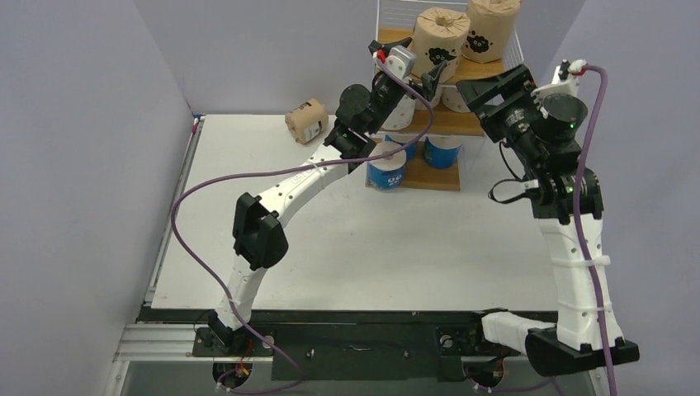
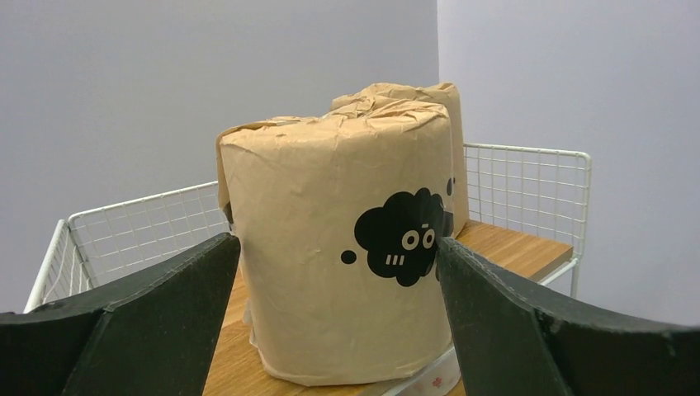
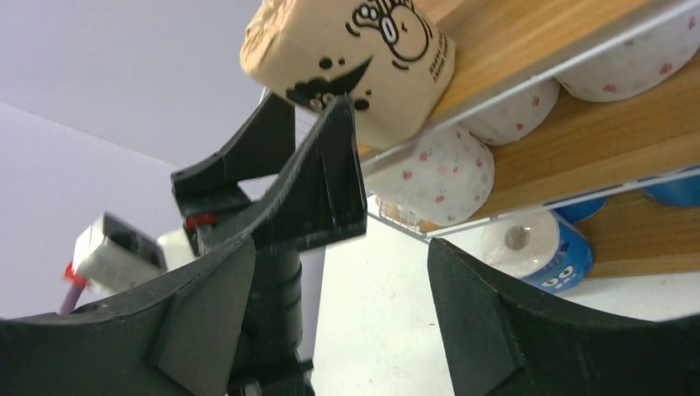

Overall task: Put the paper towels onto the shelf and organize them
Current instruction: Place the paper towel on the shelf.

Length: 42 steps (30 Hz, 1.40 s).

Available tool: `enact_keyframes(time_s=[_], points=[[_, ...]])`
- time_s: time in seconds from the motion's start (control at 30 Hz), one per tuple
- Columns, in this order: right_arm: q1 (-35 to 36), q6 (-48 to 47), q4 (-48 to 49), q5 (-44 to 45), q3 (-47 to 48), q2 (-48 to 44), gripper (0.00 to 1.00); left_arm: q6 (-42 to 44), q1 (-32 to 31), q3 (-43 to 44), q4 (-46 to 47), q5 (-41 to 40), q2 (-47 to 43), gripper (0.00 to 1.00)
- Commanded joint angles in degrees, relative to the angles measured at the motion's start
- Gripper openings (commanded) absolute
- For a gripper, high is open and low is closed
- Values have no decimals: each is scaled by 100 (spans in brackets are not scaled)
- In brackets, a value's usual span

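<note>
1. White-shelled left arm: smooth moulded white links joined by blocky black joint housings.
2. White-shelled right arm: the same white links, banded with white clips. Its upper part is an angular black housing carrying a round black barrel with a small green light.
3. Thin purple cables: one trails along each arm and ends in a red-and-white plug.
4. Pale-grey box camera: it has rounded corners.
5. Left gripper: two matt-black, wedge-shaped plastic fingers.
6. Right gripper: matching black wedges with faintly ribbed edges.
7. Black base blocks.
</note>
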Motion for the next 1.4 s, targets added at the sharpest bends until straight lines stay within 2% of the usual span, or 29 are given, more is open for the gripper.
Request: enact_keyframes(time_s=[0.0,0.2,0.3,0.57,0.73,0.8,1.0,1.23,1.37], points=[[79,12,1210,-29,-900,-980,72,-267,141,402,-46,-60,165,88],[500,-281,1538,565,-2105,-2017,70,-356,179,639,15,-39,408,88],[538,-400,1533,648,-2537,-2209,69,-491,209,728,119,-9,497,88],[570,-690,1352,755,-2595,-2254,68,-801,150,682,-37,369,93,94],[582,-918,1259,993,-2425,-2288,68,-383,-90,184,95,566,-595,97],[592,-1049,1192,1212,-2318,-2281,68,-220,-212,-190,222,602,-976,98],[690,-1552,1008,1702,-1776,-2025,67,5,-461,-2301,965,290,-2491,96],[1415,-2225,1206,2133,-1183,-1088,46,-373,-488,-4561,1284,-768,-4469,97],[1532,-2196,2403,1987,-1682,-899,34,-782,-441,-5880,1243,-1583,-5334,97]])
